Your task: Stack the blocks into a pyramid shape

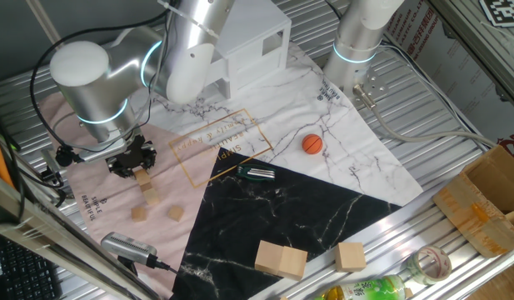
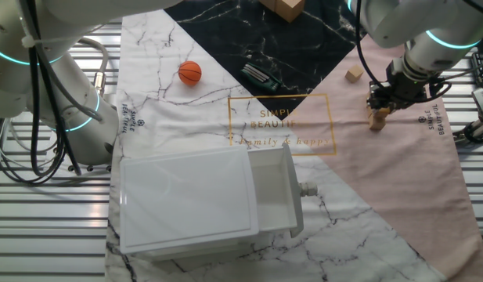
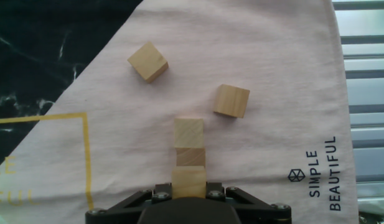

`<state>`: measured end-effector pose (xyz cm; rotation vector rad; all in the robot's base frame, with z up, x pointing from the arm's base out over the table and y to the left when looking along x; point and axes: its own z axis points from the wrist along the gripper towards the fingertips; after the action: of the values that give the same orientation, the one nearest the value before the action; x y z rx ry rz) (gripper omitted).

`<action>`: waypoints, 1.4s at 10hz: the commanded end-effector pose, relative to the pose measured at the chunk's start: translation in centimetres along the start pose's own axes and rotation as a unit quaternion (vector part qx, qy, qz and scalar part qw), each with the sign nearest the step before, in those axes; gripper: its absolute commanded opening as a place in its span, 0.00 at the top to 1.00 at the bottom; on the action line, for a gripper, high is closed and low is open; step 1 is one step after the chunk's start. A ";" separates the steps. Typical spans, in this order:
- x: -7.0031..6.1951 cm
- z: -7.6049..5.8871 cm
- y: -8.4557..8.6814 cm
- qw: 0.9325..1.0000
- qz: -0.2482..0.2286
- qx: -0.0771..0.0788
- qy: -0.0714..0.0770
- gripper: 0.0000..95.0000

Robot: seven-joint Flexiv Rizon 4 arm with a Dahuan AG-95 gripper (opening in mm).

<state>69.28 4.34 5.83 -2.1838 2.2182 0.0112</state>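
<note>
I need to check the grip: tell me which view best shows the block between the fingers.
The hand view: the held block sits centred between the gripper fingers, close up. One fixed view shows it small under the hand; the other fixed view shows it partly hidden.

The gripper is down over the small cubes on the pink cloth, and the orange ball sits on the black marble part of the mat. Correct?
Not quite. The gripper is over the small cubes on the pink cloth, but the orange ball sits on the white marble part, as both fixed views show.
</note>
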 end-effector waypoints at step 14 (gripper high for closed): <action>0.1 0.4 -0.1 1.000 -0.009 0.004 -0.003 1.00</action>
<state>69.49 4.40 5.42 -2.1971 2.1890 0.0080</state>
